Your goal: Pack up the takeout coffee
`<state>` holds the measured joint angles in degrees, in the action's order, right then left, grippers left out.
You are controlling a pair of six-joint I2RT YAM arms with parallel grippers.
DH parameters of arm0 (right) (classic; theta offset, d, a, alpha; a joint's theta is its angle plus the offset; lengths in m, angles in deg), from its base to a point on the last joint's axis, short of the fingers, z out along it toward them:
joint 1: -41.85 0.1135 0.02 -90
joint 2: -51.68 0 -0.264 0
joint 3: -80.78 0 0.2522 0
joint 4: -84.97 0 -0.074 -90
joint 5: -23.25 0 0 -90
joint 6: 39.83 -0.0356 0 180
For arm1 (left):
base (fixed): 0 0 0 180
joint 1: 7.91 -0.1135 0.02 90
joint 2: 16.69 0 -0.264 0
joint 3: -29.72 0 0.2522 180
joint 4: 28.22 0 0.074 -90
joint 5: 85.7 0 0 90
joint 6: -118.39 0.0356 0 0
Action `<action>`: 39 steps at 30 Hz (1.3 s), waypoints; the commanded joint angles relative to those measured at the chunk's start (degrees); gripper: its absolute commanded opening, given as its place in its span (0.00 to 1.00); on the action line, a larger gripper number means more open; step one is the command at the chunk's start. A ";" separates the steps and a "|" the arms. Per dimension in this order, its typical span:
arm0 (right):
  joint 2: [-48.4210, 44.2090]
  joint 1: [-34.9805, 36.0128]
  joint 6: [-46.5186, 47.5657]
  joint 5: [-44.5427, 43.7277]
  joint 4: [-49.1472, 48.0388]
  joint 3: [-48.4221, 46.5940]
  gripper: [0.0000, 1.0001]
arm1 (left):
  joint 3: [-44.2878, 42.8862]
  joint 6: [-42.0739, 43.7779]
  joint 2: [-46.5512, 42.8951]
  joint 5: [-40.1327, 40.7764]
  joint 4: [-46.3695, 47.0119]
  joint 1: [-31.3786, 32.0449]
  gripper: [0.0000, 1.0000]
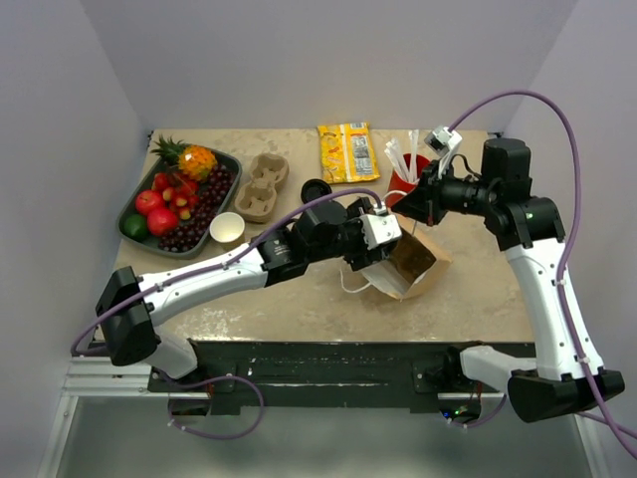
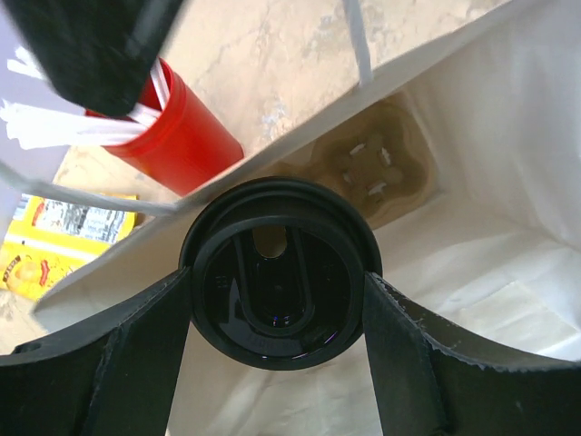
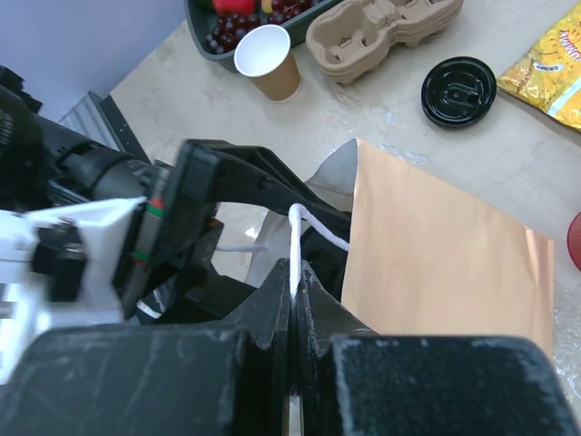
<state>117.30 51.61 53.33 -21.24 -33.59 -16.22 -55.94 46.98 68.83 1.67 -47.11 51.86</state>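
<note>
The takeout coffee (image 2: 280,272) shows from above in the left wrist view as a round black lid. My left gripper (image 2: 277,283) is shut on it and holds it over the open mouth of the brown paper bag (image 1: 416,261), white inside (image 2: 472,209). A cardboard cup carrier (image 2: 374,173) lies at the bag's bottom. My right gripper (image 3: 295,271) is shut on the bag's white string handle (image 3: 309,229) and holds it up beside the bag's brown side (image 3: 436,245). In the top view the left gripper (image 1: 376,237) hides the cup, and the right gripper (image 1: 411,204) is just behind the bag.
A loose black lid (image 1: 316,189), a lidless paper cup (image 1: 227,227), a second cardboard carrier (image 1: 261,185) and a fruit tray (image 1: 135,204) lie to the left. A yellow snack packet (image 1: 345,150) and a red holder of white utensils (image 1: 407,171) stand behind the bag.
</note>
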 commanded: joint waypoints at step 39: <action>2.84 0.08 1.06 2.12 8.48 -8.95 0.00 | 1.76 -10.33 13.53 10.90 22.00 -2.46 0.00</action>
<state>120.99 50.78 53.46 -24.97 -29.64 -21.16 -54.54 32.70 80.54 12.18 -31.61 49.41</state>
